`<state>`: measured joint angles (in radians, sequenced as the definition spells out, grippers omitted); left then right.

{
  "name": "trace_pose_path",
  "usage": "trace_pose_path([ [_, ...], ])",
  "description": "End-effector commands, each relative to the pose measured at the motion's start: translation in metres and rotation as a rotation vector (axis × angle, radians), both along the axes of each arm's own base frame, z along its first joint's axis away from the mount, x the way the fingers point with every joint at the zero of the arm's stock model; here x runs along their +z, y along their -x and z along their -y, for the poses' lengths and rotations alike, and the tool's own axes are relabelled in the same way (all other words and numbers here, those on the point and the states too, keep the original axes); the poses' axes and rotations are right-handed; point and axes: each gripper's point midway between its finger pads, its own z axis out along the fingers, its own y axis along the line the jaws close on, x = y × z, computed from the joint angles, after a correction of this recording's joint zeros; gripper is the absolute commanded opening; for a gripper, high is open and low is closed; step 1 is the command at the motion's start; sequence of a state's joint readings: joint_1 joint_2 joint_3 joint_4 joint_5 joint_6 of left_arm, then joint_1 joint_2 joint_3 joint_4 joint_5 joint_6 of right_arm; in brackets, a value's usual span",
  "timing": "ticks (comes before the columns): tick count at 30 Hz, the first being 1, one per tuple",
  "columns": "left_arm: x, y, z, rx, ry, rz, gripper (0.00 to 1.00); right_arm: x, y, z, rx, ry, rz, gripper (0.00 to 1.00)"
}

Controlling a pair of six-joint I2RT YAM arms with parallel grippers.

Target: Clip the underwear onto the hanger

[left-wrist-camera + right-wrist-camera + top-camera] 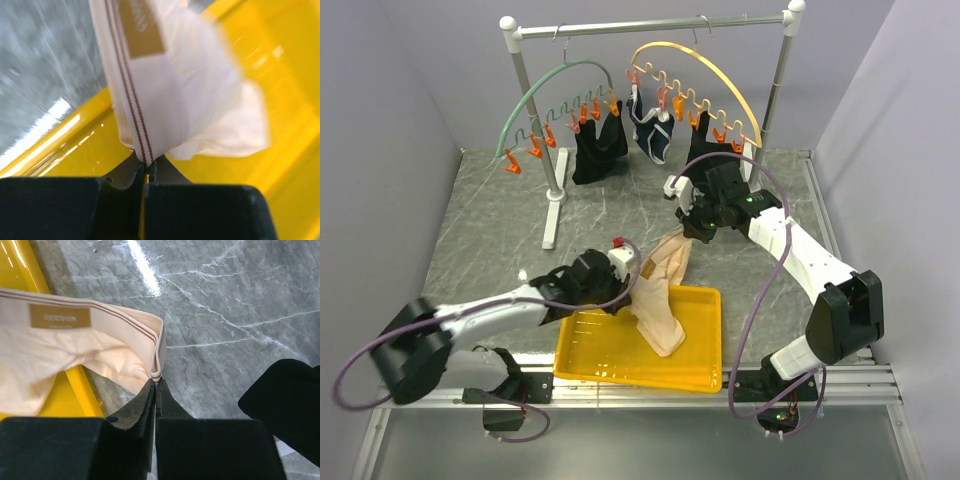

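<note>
Stretching beige underwear point(660, 300) between two arms above a yellow tray point(620, 378).
Left fingers point(125, 175) pinch its striped waistband low over the tray; right fingers point(142, 407) pinch the waistband's folded far end over the grey marbled surface point(240, 300). A tan label shows inside. Beyond, the green hanger point(560, 70) hangs well apart.

- Soft beige cloth underwear point(660, 295) hangs stretched between the left gripper point(628, 262) and the right gripper point(695, 230), its lower end draped into the yellow plastic tray point(705, 375).
- Green semicircular hanger point(532, 97) with orange clips point(535, 148) hangs from the white rail rack point(750, 18); a black garment point(598, 148) is clipped at its right end.
</note>
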<state>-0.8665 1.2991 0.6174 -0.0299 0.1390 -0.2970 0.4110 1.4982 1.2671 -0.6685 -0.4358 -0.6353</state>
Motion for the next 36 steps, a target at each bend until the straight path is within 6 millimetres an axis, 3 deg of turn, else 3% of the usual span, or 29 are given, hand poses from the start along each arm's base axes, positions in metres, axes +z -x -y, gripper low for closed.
trace_pose_path([
  [1,0.079,-0.008,-0.005,-0.034,0.075,0.191,0.0,0.033,0.002,0.005,-0.025,-0.052,0.073,0.0],
  [2,0.095,-0.016,-0.011,-0.042,0.058,0.261,0.0,0.038,0.0,0.008,-0.037,-0.058,0.085,0.0],
  [3,0.125,-0.025,-0.013,-0.039,0.079,0.333,0.0,0.046,-0.002,0.013,-0.065,-0.073,0.097,0.0],
  [5,0.153,-0.043,-0.03,-0.033,0.028,0.457,0.0,0.058,-0.006,0.02,-0.097,-0.091,0.119,0.0],
  [6,0.179,-0.062,-0.042,0.009,0.028,0.515,0.0,0.07,-0.015,0.028,-0.142,-0.114,0.146,0.0],
  [8,0.187,-0.095,-0.068,0.066,-0.066,0.559,0.0,0.089,-0.027,0.034,-0.185,-0.15,0.197,0.0],
  [9,0.209,-0.108,-0.072,0.082,-0.068,0.596,0.0,0.103,-0.035,0.04,-0.225,-0.176,0.221,0.0],
  [11,0.21,-0.14,-0.092,0.13,-0.146,0.607,0.0,0.115,-0.045,0.044,-0.257,-0.183,0.248,0.0],
  [12,0.224,-0.15,-0.095,0.132,-0.15,0.64,0.0,0.118,-0.051,0.044,-0.265,-0.182,0.251,0.0],
  [15,0.217,-0.174,-0.103,0.14,-0.223,0.647,0.0,0.107,-0.062,0.043,-0.287,-0.168,0.208,0.0],
  [17,0.193,-0.185,-0.102,0.139,-0.271,0.604,0.0,0.086,-0.07,0.041,-0.312,-0.153,0.154,0.0],
  [18,0.189,-0.186,-0.103,0.136,-0.281,0.605,0.0,0.079,-0.072,0.04,-0.322,-0.148,0.134,0.0],
  [20,0.157,-0.186,-0.106,0.122,-0.325,0.562,0.0,0.066,-0.077,0.039,-0.335,-0.146,0.114,0.0],
  [23,0.129,-0.185,-0.118,0.145,-0.384,0.535,0.0,0.043,-0.074,0.038,-0.343,-0.142,0.067,0.0],
  [26,0.13,-0.172,-0.118,0.134,-0.346,0.525,0.0,0.031,-0.057,0.041,-0.334,-0.136,0.046,0.0],
  [28,0.145,-0.164,-0.117,0.143,-0.304,0.538,0.0,0.038,-0.051,0.041,-0.331,-0.148,0.057,0.0],
  [32,0.169,-0.168,-0.114,0.162,-0.274,0.563,0.0,0.064,-0.053,0.043,-0.356,-0.179,0.105,0.0],
  [34,0.152,-0.177,-0.11,0.149,-0.298,0.518,0.0,0.061,-0.058,0.04,-0.357,-0.177,0.095,0.0],
  [35,0.148,-0.183,-0.108,0.148,-0.305,0.517,0.0,0.044,-0.066,0.039,-0.366,-0.15,0.068,0.0],
  [36,0.131,-0.191,-0.105,0.138,-0.328,0.491,0.0,0.033,-0.071,0.039,-0.371,-0.129,0.058,0.0],
])
